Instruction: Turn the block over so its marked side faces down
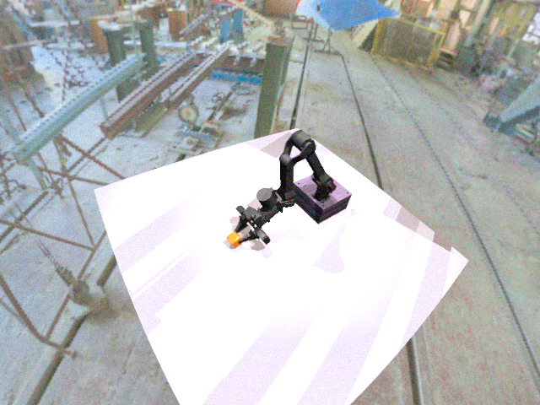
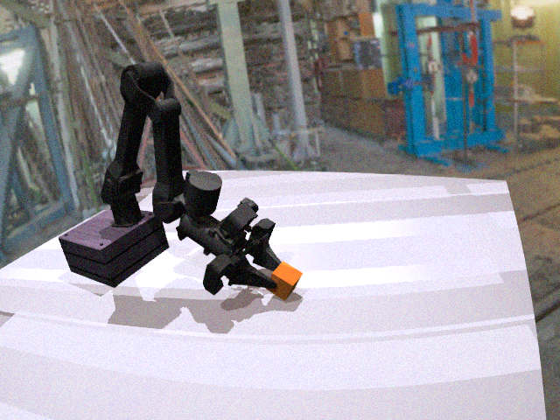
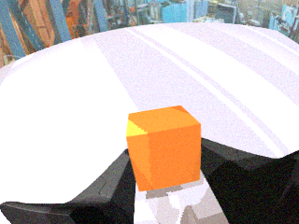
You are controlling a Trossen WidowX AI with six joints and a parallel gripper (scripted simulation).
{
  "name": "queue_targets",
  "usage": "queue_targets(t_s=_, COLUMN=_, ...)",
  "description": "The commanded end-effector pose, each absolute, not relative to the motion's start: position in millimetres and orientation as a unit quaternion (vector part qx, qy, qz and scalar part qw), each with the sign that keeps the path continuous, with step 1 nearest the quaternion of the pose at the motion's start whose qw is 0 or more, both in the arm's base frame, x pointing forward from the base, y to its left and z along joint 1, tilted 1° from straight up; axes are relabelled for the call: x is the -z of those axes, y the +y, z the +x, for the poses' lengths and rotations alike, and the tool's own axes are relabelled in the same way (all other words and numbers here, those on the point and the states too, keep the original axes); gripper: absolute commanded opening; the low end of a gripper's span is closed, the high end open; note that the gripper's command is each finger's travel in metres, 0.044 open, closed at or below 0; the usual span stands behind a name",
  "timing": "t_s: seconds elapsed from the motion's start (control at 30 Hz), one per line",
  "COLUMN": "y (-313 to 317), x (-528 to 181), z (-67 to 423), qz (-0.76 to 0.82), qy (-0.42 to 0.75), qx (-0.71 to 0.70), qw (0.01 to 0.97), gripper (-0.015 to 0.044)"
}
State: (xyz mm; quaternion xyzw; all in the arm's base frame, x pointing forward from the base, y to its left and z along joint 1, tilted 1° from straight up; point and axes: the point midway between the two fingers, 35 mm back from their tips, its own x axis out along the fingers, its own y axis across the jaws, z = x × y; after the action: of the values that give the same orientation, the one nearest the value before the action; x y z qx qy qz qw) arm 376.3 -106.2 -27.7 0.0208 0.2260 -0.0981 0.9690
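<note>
The orange block (image 1: 234, 239) (image 2: 286, 279) (image 3: 170, 156) is held tilted, with one lower edge near the table (image 1: 261, 305) (image 2: 361, 361) (image 3: 61, 121). I cannot tell whether that edge touches the table. My gripper (image 1: 238, 236) (image 2: 276, 276) (image 3: 163, 148) is shut on the block, one finger on each of two opposite sides, and reaches forward and down at a slant. No mark can be made out on the faces that show; the brighter patch in the wrist view looks like light. The faces under the fingers are hidden.
The arm's purple-topped base box (image 1: 322, 204) (image 2: 113, 253) stands on the table behind the gripper. Strips of light and shadow cross the table top. The table's far edge shows beyond the block in the wrist view.
</note>
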Motion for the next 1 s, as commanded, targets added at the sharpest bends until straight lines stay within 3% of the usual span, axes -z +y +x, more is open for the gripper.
queue_targets(t_s=0.0, y=-105.3, x=27.3, z=376.1, qz=0.023, qy=0.224, qx=0.096, qw=0.970, gripper=0.0053)
queue_targets(t_s=0.5, y=-105.3, x=27.3, z=376.1, qz=0.023, qy=0.224, qx=0.096, qw=0.970, gripper=0.0440)
queue_targets(t_s=0.97, y=-105.3, x=27.3, z=376.1, qz=0.023, qy=0.224, qx=0.096, qw=0.970, gripper=0.0440)
